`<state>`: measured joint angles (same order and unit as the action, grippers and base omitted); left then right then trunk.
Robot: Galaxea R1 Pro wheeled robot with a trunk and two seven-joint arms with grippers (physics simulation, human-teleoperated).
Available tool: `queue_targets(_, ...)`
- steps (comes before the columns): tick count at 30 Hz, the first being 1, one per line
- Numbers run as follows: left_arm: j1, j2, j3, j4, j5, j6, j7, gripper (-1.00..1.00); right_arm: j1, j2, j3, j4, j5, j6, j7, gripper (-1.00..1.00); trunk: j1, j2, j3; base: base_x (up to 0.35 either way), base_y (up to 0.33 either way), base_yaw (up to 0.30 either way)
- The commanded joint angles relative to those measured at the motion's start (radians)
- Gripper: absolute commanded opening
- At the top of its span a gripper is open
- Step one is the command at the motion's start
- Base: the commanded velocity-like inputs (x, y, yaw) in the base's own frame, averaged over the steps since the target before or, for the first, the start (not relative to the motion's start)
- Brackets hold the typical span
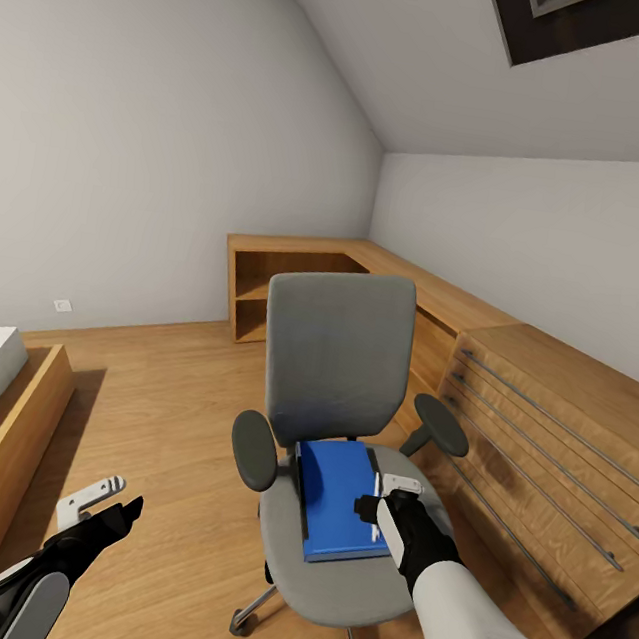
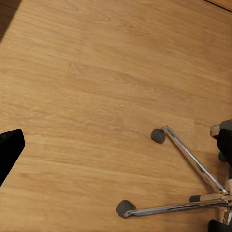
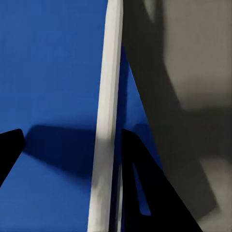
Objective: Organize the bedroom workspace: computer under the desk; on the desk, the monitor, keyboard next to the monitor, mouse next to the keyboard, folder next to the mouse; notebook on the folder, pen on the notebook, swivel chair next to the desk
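The swivel chair (image 1: 334,362), grey with black armrests, stands in the middle of the wooden floor. The bright blue folder (image 1: 337,493) lies flat on its seat. My right gripper (image 1: 385,498) is down at the folder's right-hand side. In the right wrist view this gripper (image 3: 72,133) is open, its two dark fingers (image 3: 145,193) standing on either side of a white pen on the folder, with the grey seat beyond. My left gripper (image 1: 109,504) hangs open low to the left of the chair, over bare floor. The chair's chrome wheeled base (image 2: 188,159) appears in the left wrist view.
A light wooden drawer unit (image 1: 557,432) stands close on the chair's right. A low wooden corner shelf (image 1: 295,276) runs along the back walls. A wooden bed frame (image 1: 4,419) with a white mattress is at the left. Open floor lies between bed and chair.
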<state>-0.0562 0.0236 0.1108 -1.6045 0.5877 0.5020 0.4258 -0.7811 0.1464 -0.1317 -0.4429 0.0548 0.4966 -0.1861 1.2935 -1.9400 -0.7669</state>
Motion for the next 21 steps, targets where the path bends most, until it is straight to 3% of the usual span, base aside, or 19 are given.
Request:
queue_targets(1, -0.001, 0.001, 0.000, -0.002, 0.011, 0.003, 0.008, 1.00, 0.000, 0.001, -0.006, 0.016, 0.014, 0.007, -0.001, -1.00, 0.000, 0.000, -0.001, 0.000, 0.000, 0.000)
queue_targets(21, -0.001, 0.000, 0.000, -0.002, 0.011, 0.003, 0.008, 1.00, 0.000, 0.002, -0.006, 0.015, 0.011, 0.019, 0.051, -1.00, 0.000, 0.000, -0.001, 0.000, 0.000, 0.000)
